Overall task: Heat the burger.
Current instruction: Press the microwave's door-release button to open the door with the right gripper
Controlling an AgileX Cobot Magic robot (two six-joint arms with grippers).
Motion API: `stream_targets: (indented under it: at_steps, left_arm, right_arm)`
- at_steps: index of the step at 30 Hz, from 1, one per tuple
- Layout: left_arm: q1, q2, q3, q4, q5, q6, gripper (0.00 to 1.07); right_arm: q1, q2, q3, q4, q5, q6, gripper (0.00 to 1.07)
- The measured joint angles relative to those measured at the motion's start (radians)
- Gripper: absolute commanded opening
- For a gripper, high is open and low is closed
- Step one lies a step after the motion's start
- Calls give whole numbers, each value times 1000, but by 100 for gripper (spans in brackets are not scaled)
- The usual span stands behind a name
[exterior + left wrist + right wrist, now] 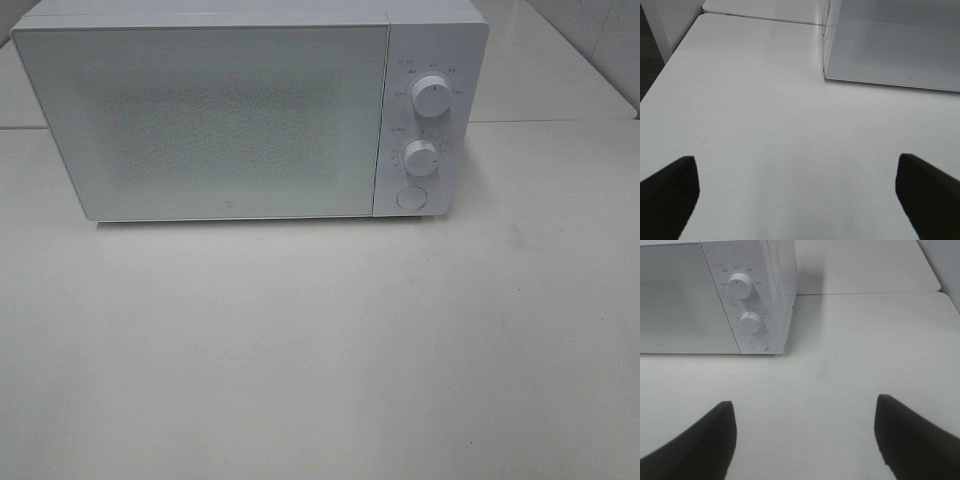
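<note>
White microwave (230,120), dial labels (436,68) illegible.

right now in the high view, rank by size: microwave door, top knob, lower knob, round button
1. microwave door, by far
2. top knob
3. lower knob, barely smaller
4. round button, near the lower knob's size, so unsure

I see a white table (320,350) filling the lower half of the overhead view. A white microwave (250,115) stands directly on it across the upper half, its door (200,130) shut and facing the camera. At upper right a seam (560,122) runs where a second tabletop (570,70) meets the first.
</note>
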Motion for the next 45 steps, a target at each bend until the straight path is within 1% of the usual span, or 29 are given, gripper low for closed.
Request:
stream_targets:
  at_steps: [2,4,5,10,13,15,16,18,20,21,27,31,32,33,35,36,37,38,39,40,41,42,43,45]
  left_arm:
    - [0,0,0,0,0,0,100]
    - [0,0,0,0,0,0,100]
    - [0,0,0,0,0,0,100]
    - [0,0,0,0,0,0,100]
    - [0,0,0,0,0,0,100]
    - [0,0,0,0,0,0,100]
    - [0,0,0,0,0,0,100]
    - [0,0,0,0,0,0,100]
    - [0,0,0,0,0,0,100]
    - [0,0,0,0,0,0,100]
    - [0,0,0,0,0,0,100]
    - [0,0,0,0,0,0,100]
    - [0,0,0,0,0,0,100]
    - [0,0,0,0,0,0,100]
    - [0,0,0,0,0,0,100]
    - [0,0,0,0,0,0,100]
    - [0,0,0,0,0,0,100]
    - [0,0,0,0,0,0,100]
    - [0,0,0,0,0,0,100]
    - [0,0,0,0,0,0,100]
    - [0,0,0,0,0,0,100]
    - [0,0,0,0,0,0,100]
    - [0,0,0,0,0,0,100]
    - [0,0,0,0,0,0,100]
  right_arm:
    - [0,22,0,0,-22,0,76]
    - [0,102,0,0,-97,-1,76]
    - [0,102,0,0,-97,-1,76]
    - [0,234,0,0,-202,-1,76]
    - [0,257,0,0,-218,-1,76]
    - [0,342,0,0,-283,-1,76]
    - [0,342,0,0,-283,-1,76]
    - [0,402,0,0,-333,-1,76]
    - [0,418,0,0,-352,-1,76]
    - [0,460,0,0,-391,-1,76]
    - [0,558,0,0,-477,-1,76]
    - [0,628,0,0,-563,0,76]
    - [0,663,0,0,-613,0,76]
    - [0,663,0,0,-613,0,76]
    - [0,711,1,0,-700,0,76]
    - [0,711,1,0,-700,0,76]
    - [0,739,14,-8,-788,0,76]
    - [0,739,14,-8,-788,0,76]
    - [0,753,27,-13,-840,0,76]
    - [0,784,55,-23,-934,0,75]
    - [0,784,55,-23,-934,0,75]
    - [0,812,82,-23,-1026,0,75]
    - [0,812,82,-23,-1026,0,75]
    - [0,849,120,-23,-1160,0,75]
